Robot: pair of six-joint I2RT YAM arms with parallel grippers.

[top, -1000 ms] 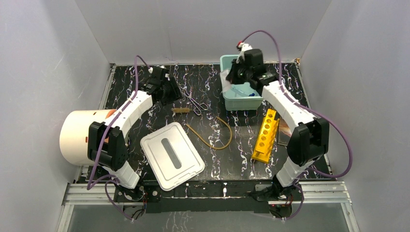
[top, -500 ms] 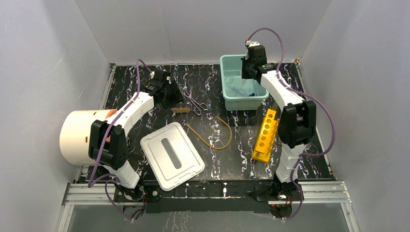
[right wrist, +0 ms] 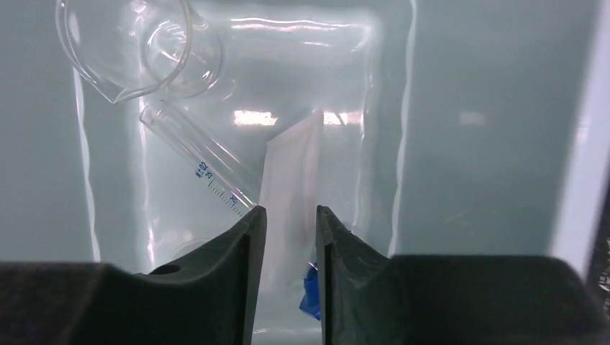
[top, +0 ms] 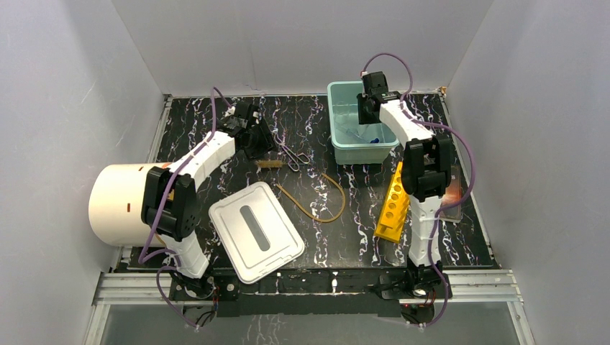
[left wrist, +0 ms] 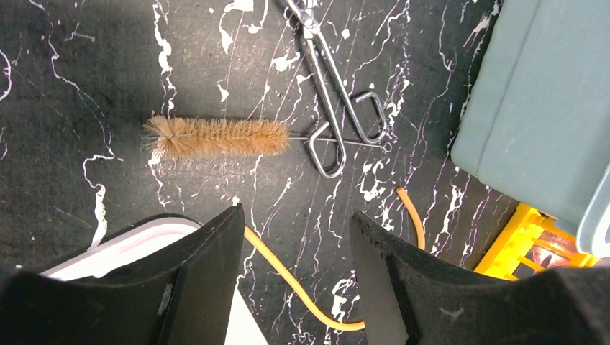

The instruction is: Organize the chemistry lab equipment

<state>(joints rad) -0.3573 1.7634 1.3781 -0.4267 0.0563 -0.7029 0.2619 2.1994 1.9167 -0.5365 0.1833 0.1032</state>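
Note:
The tan brush (left wrist: 216, 138) and the metal tongs (left wrist: 334, 108) lie on the black table, ahead of my left gripper (left wrist: 296, 213). That gripper is open and empty above the table by the brush. In the top view the brush (top: 272, 164), tongs (top: 291, 152) and tubing (top: 316, 198) lie mid-table, right of the left gripper (top: 257, 138). My right gripper (right wrist: 290, 210) hangs over the teal bin (top: 360, 147), jaws a little apart and empty. In the bin lie a glass beaker (right wrist: 137, 47), a graduated glass tube (right wrist: 198, 165), the white packet (right wrist: 291, 165) and a blue piece (right wrist: 311, 291).
A white lid (top: 255, 231) lies at the front centre. A big cream cylinder (top: 119, 203) lies at the left edge. A yellow tube rack (top: 395, 201) stands right of the tubing. A dark book (top: 452, 194) shows partly behind the right arm.
The right arm has straightened and its gripper has shifted to the far right part of the bin. The left gripper has lowered slightly.

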